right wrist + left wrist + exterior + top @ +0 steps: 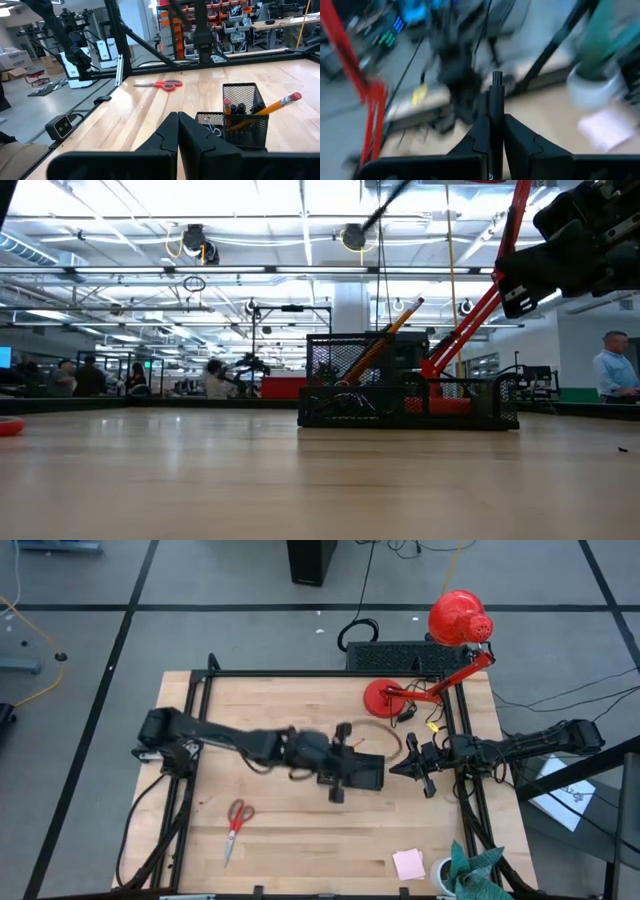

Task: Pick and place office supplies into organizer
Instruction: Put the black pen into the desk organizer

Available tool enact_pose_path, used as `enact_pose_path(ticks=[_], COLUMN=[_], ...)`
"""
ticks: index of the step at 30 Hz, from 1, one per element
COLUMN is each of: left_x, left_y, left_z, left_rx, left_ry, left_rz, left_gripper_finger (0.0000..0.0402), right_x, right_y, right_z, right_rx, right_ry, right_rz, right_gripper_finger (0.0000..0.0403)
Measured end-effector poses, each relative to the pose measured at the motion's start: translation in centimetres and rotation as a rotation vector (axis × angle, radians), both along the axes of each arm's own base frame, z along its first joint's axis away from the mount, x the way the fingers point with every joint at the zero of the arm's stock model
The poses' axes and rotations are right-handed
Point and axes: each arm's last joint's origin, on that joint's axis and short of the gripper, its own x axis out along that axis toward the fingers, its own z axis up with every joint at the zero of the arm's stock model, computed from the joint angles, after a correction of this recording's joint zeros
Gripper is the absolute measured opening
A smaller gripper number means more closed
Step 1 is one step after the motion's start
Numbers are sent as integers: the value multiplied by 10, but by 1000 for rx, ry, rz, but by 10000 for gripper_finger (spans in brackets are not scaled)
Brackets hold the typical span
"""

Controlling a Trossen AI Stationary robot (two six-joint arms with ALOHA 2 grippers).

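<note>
On the pale, grained wooden table (300, 830) we saw the red-handled scissors (236, 825) lying flat at about seven o'clock from the table's centre, slim metal blades pointing toward the near edge, well apart from everything else. In the right wrist view the same scissors lay beyond the organizer on the bare wood.

The left gripper (345, 772) hung near the middle of the table, just above the organizer (362, 772). Its fingers (520, 142) were closed tight on a slender black pen (495, 125), a smooth round barrel standing up between them with a small cap-like end at the top.

The organizer showed as a black wire-mesh holder: a tall square cup joined to a lower tray. An orange pencil (272, 106) with a pink eraser leaned out of the cup at a slant, and dark rounded pen ends stood beside it. The low view showed the mesh walls (410, 395) and the pencil tilted inside.

At three o'clock the right gripper (418, 768) waited just beside the organizer, its dark fingers (165, 137) pressed together on nothing.

The pink sticky-note pad (408, 863), a flat square, lay at five o'clock near the table's front edge.
</note>
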Motion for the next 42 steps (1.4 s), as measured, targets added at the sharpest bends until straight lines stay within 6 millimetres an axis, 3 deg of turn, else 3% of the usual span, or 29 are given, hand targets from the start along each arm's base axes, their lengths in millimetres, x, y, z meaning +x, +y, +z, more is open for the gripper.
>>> enact_pose_path(ticks=[3, 9, 14, 23, 30, 42], left_x=[-1, -1, -5, -36, -42, -44], left_y=[23, 64, 82, 84, 84, 87], left_z=[11, 5, -39, -102, -125, -134], left_rx=[-39, -64, -128, -197, -230, -161], left_ry=[-40, -23, -70, -222, -153, -58], left_rz=[-88, -63, -84, -118, -71, -20], left_gripper_finger=[36, 38, 39, 39, 39, 27], right_x=[0, 0, -1, -1, -1, -1], right_y=[0, 1, 3, 3, 3, 3], right_z=[0, -2, -4, -4, -4, 0], right_rx=[1, 11, 17, 17, 6, 7], right_ry=[2, 19, 48, 47, 40, 3], right_rz=[0, 23, 118, 125, 125, 125], right_gripper_finger=[0, 0, 0, 0, 0, 0])
